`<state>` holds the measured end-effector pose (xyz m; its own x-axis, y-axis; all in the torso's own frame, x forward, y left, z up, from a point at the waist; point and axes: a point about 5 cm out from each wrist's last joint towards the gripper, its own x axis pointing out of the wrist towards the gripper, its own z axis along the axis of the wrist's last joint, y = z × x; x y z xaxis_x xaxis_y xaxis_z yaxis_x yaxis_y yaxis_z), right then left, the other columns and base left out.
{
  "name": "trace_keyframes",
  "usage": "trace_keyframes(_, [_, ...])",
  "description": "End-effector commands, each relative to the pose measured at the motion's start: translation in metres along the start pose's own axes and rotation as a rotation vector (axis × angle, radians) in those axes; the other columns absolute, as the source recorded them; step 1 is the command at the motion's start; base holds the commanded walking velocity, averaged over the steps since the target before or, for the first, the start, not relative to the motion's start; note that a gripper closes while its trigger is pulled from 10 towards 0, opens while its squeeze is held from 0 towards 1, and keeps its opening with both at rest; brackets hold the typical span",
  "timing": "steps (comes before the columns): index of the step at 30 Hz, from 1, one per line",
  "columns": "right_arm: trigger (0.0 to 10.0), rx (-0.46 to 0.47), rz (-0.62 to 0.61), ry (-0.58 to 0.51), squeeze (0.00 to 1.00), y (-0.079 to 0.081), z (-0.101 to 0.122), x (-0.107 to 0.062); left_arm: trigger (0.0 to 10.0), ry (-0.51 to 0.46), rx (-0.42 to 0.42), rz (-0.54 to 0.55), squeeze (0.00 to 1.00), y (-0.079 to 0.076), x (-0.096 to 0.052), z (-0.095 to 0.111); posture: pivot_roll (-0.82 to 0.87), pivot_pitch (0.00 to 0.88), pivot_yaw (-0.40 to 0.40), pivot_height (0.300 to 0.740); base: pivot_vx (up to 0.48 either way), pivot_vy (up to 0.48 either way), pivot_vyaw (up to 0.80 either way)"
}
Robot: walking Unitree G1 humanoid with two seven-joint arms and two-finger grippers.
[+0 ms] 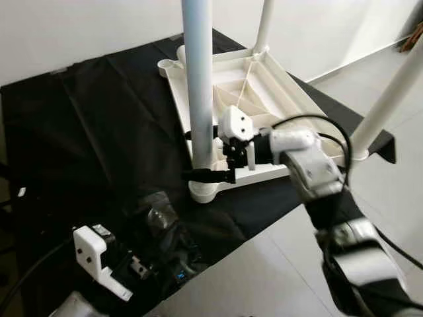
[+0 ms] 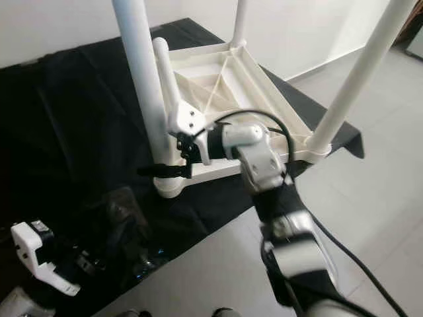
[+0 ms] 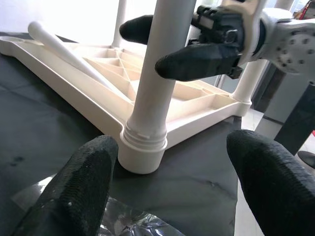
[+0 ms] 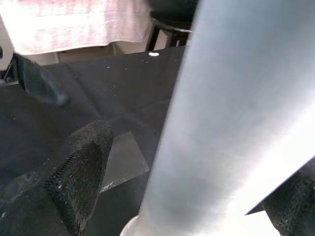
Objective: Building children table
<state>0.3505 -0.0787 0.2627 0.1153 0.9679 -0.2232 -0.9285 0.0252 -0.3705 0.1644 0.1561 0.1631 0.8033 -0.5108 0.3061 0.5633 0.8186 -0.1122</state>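
Upside down on a black cloth (image 1: 99,119) in the middle of the frame: the white table top (image 1: 277,92), ribbed underside up. Three legs standing in corner sockets: the near leg (image 1: 198,86) running from top centre down to its socket (image 1: 201,188) at lower centre, another leg (image 1: 264,23) at top centre-right, a third (image 1: 390,99) slanting in from the upper right edge. A fourth leg (image 2: 165,69) lying loose across the underside, upper centre of the right eye view, its corner socket (image 1: 170,64) at upper left of the top apparently empty.

Right gripper (image 1: 208,155) at frame centre, fingers straddling the near leg just above the socket, one on each side; whether pressing or merely bracketing, hard to tell. Probably seating or twisting this leg home. Left gripper (image 3: 172,182) low at the lower left, fingers spread wide, holding nothing, aimed at the same socket.

By the look of it, most of the job done; remaining: fitting the loose leg, then turning the table upright.
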Motion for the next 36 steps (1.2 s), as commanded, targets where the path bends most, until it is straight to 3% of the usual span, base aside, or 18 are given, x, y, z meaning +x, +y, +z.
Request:
trace_keyframes(1, [10.0,0.007,0.019,-0.022,0.0,-0.001,0.0,-0.001,10.0,0.025,0.0,-0.003,0.0,-0.002,-0.002,-0.001,0.11,0.235,-0.005,0.74,0.0,0.0,0.0])
trace_keyframes(3, [10.0,0.012,0.028,-0.027,0.0,-0.004,-0.001,-0.002,10.0,0.026,0.0,-0.003,0.0,-0.002,-0.003,-0.001,0.11,0.235,-0.005,0.74,0.0,0.0,0.0])
trace_keyframes(4, [3.6,0.016,0.041,-0.037,0.0,-0.005,-0.001,-0.002,10.0,0.027,0.001,-0.003,0.0,-0.002,-0.003,-0.001,0.1,0.244,-0.009,0.74,0.0,0.0,0.0])
trace_keyframes(5, [0.0,0.026,0.052,-0.048,0.0,-0.007,-0.002,-0.002,10.0,0.027,0.001,-0.002,0.0,-0.003,-0.003,0.0,0.09,0.247,-0.011,0.74,0.0,0.0,0.0])
trace_keyframes(15, [0.0,0.038,0.09,-0.068,0.0,-0.006,-0.008,0.0,10.0,0.032,0.001,-0.002,0.0,-0.003,-0.003,0.0,0.09,0.246,-0.001,0.74,0.0,0.0,0.0])
trace_keyframes(18, [0.0,0.049,0.0,-0.065,0.0,-0.009,-0.014,0.0,10.0,0.032,0.001,-0.001,0.0,-0.003,-0.003,-0.001,0.08,0.243,-0.001,0.74,0.0,0.0,0.0])
trace_keyframes(19, [0.0,0.067,-0.095,-0.059,0.0,-0.009,-0.02,0.001,10.0,0.032,0.001,0.0,0.0,-0.003,-0.003,-0.001,0.08,0.243,-0.001,0.74,0.0,0.0,0.0])
trace_keyframes(22, [0.0,0.067,-0.095,-0.059,0.0,-0.009,-0.02,0.001,10.0,0.032,0.001,0.0,0.0,-0.003,-0.003,-0.001,0.08,0.243,-0.001,0.74,0.0,0.0,0.0])
trace_keyframes(23, [0.0,0.111,-0.206,-0.047,0.0,-0.006,-0.028,0.005,10.0,0.031,0.0,0.001,0.0,-0.003,-0.003,-0.001,0.08,0.242,-0.005,0.74,0.0,0.0,0.0])
trace_keyframes(24, [0.0,0.204,-0.515,-0.019,0.0,0.002,-0.04,0.02,10.0,0.03,-0.001,0.003,0.0,-0.002,-0.003,-0.001,0.07,0.244,-0.006,0.74,0.0,0.0,0.0])
trace_keyframes(25, [0.0,0.204,-0.515,-0.019,0.0,0.002,-0.04,0.02,10.0,0.03,-0.001,0.003,0.0,-0.002,-0.003,-0.001,0.07,0.244,-0.006,0.74,0.0,0.0,0.0])
trace_keyframes(26, [0.0,0.324,-0.762,0.015,0.0,0.016,-0.05,0.026,10.0,0.03,-0.001,0.004,0.0,-0.001,-0.003,0.0,0.07,0.247,-0.001,0.74,0.0,0.0,0.0])
trace_keyframes(27, [0.0,0.381,-0.872,0.043,0.0,0.041,-0.05,0.039,10.0,0.03,0.0,0.003,0.0,0.0,-0.002,0.0,0.07,0.243,0.006,0.74,0.0,0.0,0.0])
trace_keyframes(28, [0.0,0.381,-0.872,0.043,0.0,0.041,-0.05,0.039,10.0,0.03,0.0,0.003,0.0,0.0,-0.002,0.0,0.07,0.243,0.006,0.74,0.0,0.0,0.0])
trace_keyframes(29, [0.0,0.411,-0.919,0.039,0.0,0.059,-0.044,0.047,10.0,0.031,0.001,0.001,0.0,0.001,-0.002,0.0,0.07,0.243,0.006,0.74,0.0,0.0,0.0])
trace_keyframes(31, [0.0,0.411,-0.919,0.039,0.0,0.059,-0.044,0.047,10.0,0.031,0.001,0.001,0.0,0.001,-0.002,0.0,0.07,0.243,0.006,0.74,0.0,0.0,0.0])
trace_keyframes(33, [0.0,0.404,-0.826,-0.013,0.0,0.077,-0.031,0.074,10.0,0.036,0.006,-0.005,0.0,0.003,0.0,-0.002,0.08,0.219,0.016,0.74,0.0,0.0,0.0])
trace_keyframes(36, [0.0,0.387,-0.791,-0.033,0.0,0.075,-0.028,0.081,10.0,0.038,0.009,-0.005,0.0,0.005,0.0,-0.003,0.08,0.214,0.015,0.74,0.0,0.0,0.0])
